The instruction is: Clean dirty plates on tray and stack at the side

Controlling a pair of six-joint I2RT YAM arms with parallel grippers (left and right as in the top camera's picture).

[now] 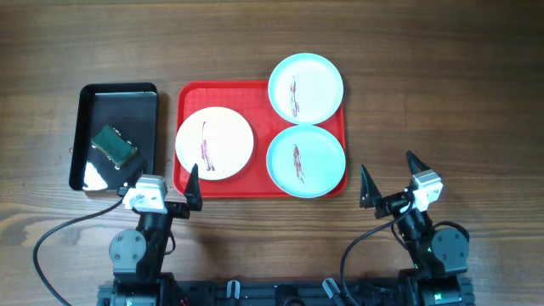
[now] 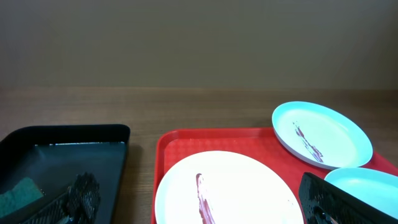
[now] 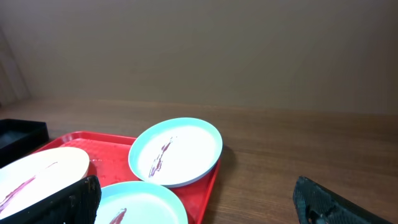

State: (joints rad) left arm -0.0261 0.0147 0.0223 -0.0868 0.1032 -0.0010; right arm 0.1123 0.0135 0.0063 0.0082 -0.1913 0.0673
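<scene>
Overhead | I see left tool (image 1: 167,180) and right tool (image 1: 391,174) both spread apart, empty | three streaked plates (image 1: 215,142) on red tray (image 1: 259,93)

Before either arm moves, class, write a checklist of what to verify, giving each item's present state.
1. The left gripper open, empty: ok.
2. The right gripper open, empty: ok.
3. The sponge lying in the black tray: ok.
4. The white plate, near mint plate and far mint plate on the red tray: ok.
5. All plates flat inside the rim: not ok, the far mint plate overhangs it.
</scene>
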